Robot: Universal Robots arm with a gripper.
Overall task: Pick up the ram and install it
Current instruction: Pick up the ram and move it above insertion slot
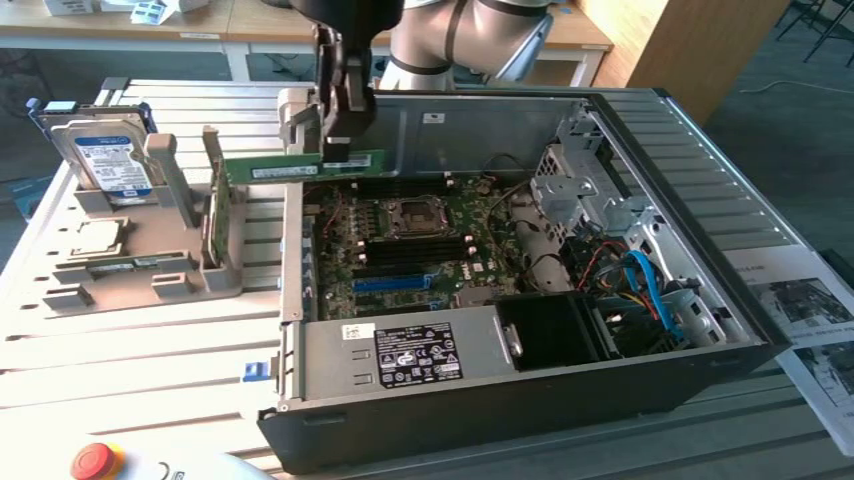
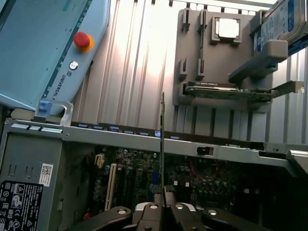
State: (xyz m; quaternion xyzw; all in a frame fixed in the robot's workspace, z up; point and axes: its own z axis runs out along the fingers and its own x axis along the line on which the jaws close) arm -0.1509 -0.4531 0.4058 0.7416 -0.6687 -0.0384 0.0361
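Slatted metal table (image 1: 134, 340) carries an open computer case (image 1: 534, 385); my gripper (image 1: 344, 152) pinches the green ram (image 1: 280, 170) above the case's edge.

place: robotics lab | evidence: open PC case (image 1: 534, 415), slatted workbench (image 1: 134, 345), teach pendant (image 2: 38, 43)

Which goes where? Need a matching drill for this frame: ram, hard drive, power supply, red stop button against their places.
Things:
1. ram
2. hard drive
3. power supply
4. red stop button

Places:
a. upright in the grey holder, exterior view's left
b. outside the case, exterior view's lower left
c. clamped in the shut gripper, over the case's wall
d. inside the case, along its near wall

Pairs: 1-c, 2-a, 3-d, 4-b
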